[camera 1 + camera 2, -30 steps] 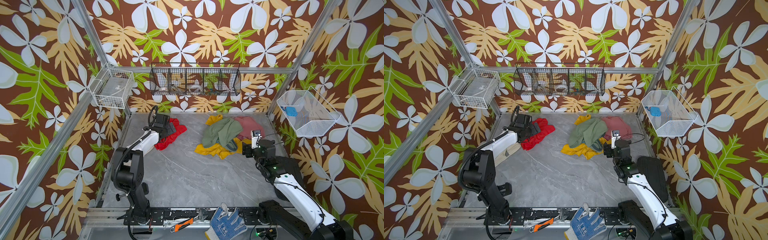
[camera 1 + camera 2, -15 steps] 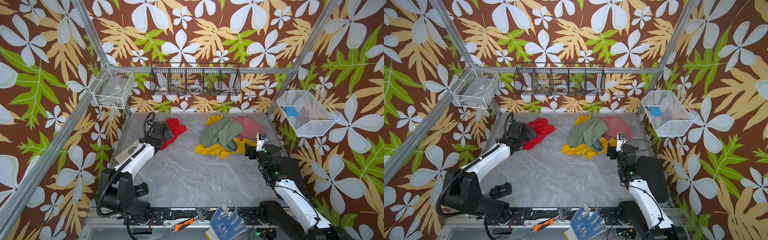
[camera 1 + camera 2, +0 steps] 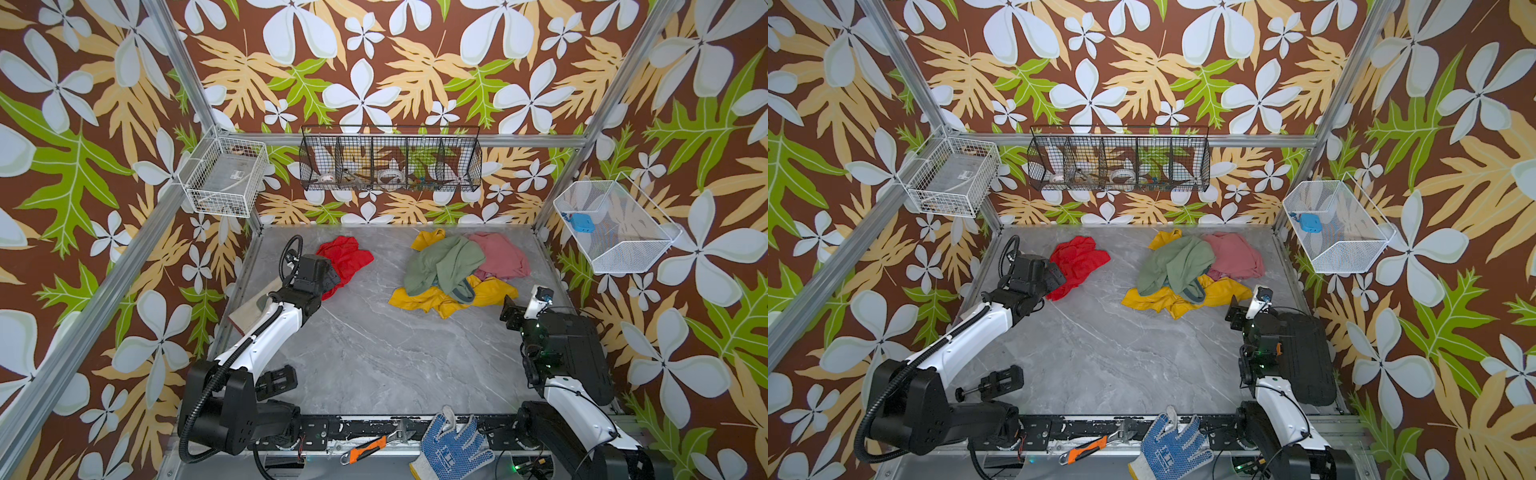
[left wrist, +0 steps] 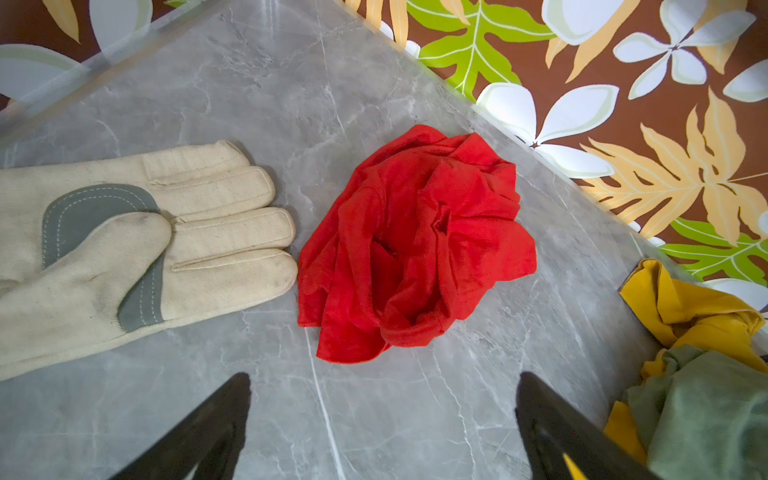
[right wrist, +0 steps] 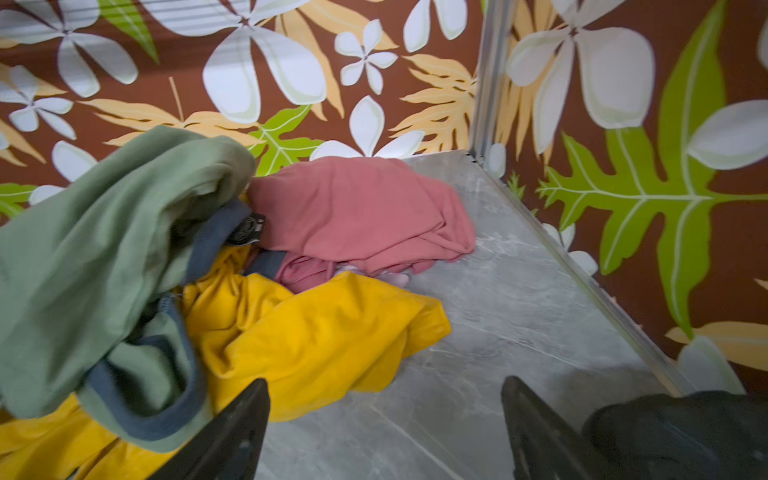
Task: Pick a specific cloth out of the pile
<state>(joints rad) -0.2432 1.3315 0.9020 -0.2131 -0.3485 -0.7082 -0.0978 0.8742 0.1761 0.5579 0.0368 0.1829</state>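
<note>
red cloth [image 4: 415, 245] loose, apart from the pile [image 3: 453, 270]; both jaws wide open, empty, nearer the front than before

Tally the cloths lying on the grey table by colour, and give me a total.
Red cloth: 1
Sage green cloth: 1
Dusty pink cloth: 1
Mustard yellow cloth: 1
Total: 4

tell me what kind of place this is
Likely a robot lab cell, not a home: an aluminium frame with leaf-print panels boxes in a table, and a left arm and right arm are mounted at its front.
</note>
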